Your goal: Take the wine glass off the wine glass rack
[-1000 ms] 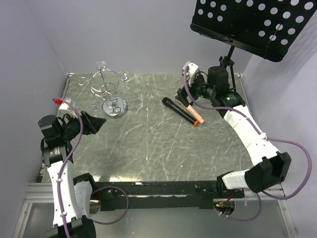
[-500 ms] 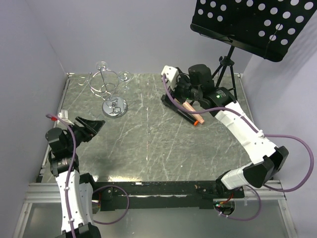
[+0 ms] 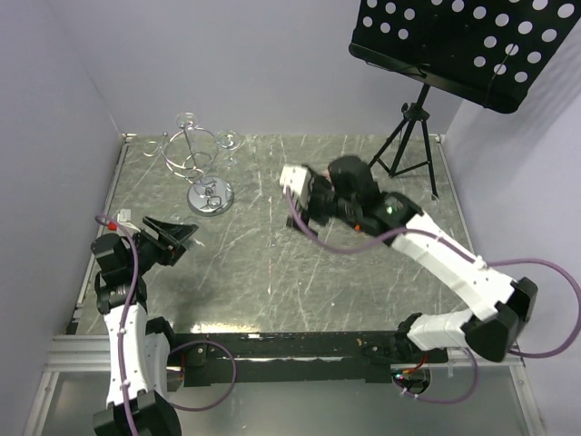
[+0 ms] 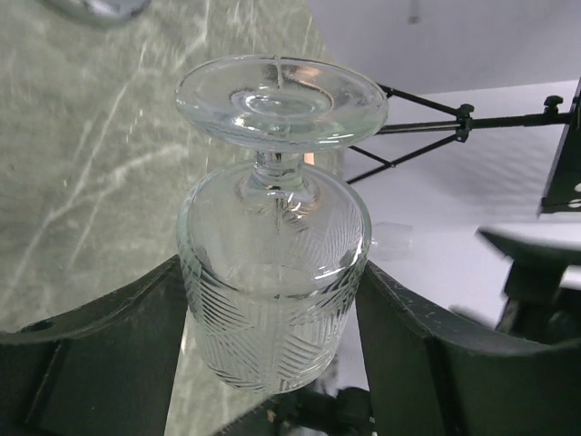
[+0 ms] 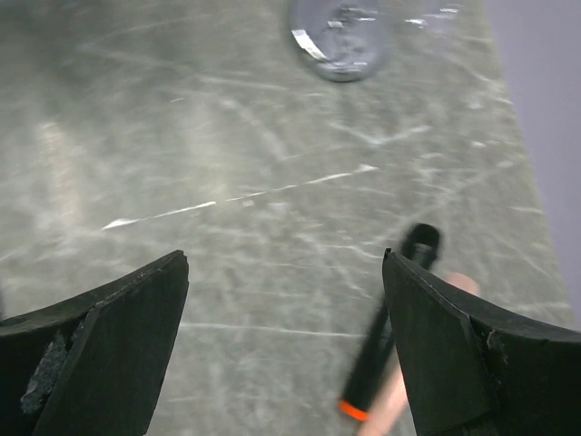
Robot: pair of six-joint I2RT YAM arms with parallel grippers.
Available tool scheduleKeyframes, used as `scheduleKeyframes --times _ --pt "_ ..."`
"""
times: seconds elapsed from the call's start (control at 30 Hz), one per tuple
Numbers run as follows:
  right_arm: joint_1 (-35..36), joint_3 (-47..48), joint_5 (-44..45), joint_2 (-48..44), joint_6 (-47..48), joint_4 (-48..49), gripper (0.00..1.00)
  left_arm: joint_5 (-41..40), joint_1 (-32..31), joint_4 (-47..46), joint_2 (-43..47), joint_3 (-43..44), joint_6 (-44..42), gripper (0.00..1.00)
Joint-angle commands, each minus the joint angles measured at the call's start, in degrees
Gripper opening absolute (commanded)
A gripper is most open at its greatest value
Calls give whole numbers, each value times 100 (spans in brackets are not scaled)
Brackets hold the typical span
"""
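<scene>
The wine glass rack (image 3: 201,163), a chrome wire stand on a round mirror base, stands at the back left, and clear glasses (image 3: 230,141) hang from its curled arms. My left gripper (image 3: 175,239) is at the left edge, well in front of the rack. In the left wrist view it (image 4: 272,271) is shut on a cut-pattern wine glass (image 4: 274,300), held by the bowl with the foot pointing away. My right gripper (image 3: 301,207) hovers over the table's middle. It is open and empty in the right wrist view (image 5: 283,263). The rack's base (image 5: 340,36) shows far ahead.
A black music stand (image 3: 463,41) on a tripod (image 3: 408,145) stands at the back right. A black microphone with an orange ring (image 5: 390,327) and a pinkish object (image 5: 413,400) lie on the marble table (image 3: 272,272) under my right gripper, hidden in the top view.
My right arm has swung nearer and a little left to above the table's middle, covering the microphone. My left gripper has drawn slightly nearer and lower with the glass.
</scene>
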State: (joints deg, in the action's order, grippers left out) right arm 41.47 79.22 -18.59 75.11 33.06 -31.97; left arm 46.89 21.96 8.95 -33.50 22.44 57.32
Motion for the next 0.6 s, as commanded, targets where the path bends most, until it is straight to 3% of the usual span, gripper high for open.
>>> scheduleKeyframes --times 0.0,0.13,0.27,0.4,0.57 --pt "501 -810 -180 -883 17 682 92 522 72 -667 -306 -38 780 1" --pt "853 -1496 -128 -1270 -299 1348 89 829 81 -570 -543 138 903 1" --pt "1362 -1814 74 -956 -941 2385 85 971 81 -369 -685 147 1080 1" --pt "1785 -1376 399 -96 -1204 2915 75 997 81 -131 -842 103 1220 1" --pt "1829 -672 611 872 -1346 3170 67 1374 81 -271 -1167 15 1641 1"
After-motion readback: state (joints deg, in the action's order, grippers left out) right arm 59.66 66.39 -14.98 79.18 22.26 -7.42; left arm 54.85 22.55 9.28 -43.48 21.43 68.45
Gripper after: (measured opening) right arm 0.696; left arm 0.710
